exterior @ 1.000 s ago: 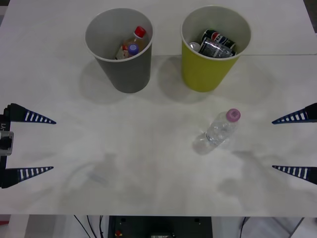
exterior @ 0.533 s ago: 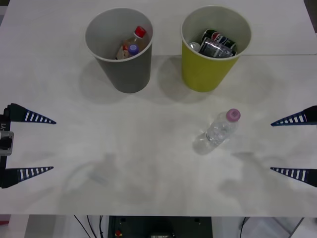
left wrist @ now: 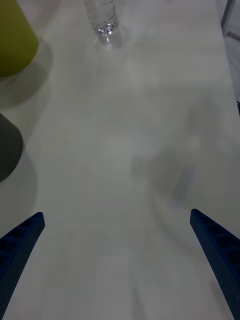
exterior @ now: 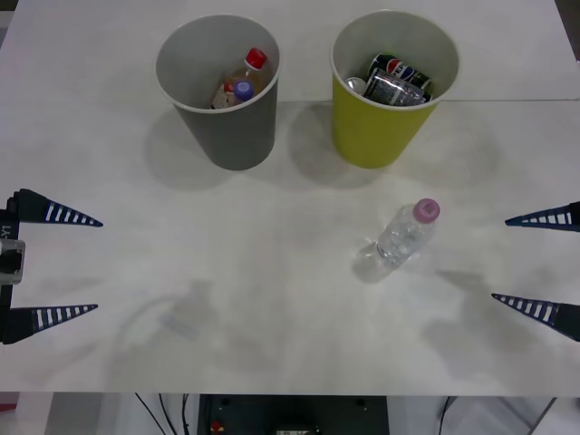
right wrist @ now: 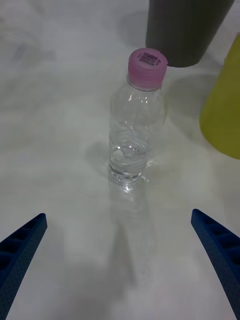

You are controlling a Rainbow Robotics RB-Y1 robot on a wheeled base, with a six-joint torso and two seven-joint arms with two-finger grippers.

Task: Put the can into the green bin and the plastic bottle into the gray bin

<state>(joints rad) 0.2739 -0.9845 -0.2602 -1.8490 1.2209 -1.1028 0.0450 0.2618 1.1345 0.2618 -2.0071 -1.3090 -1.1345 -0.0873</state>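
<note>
The plastic bottle (exterior: pixel 404 237) stands upright on the white worktop (exterior: pixel 272 272), pink cap on top, in front of the green bin (exterior: pixel 391 91) and apart from it. The green bin holds crushed cans (exterior: pixel 395 80). The gray bin (exterior: pixel 220 91) sits beside it on the robot's left, with a red-capped bottle (exterior: pixel 246 74) and a purple-capped bottle (exterior: pixel 237 91) inside. The right hand (exterior: pixel 540 263) hovers at the worktop's right edge, fingers spread wide, pointing toward the plastic bottle with a clear gap between. The left hand (exterior: pixel 56 265) waits at the left edge, fingers also spread, well apart from everything.
</note>
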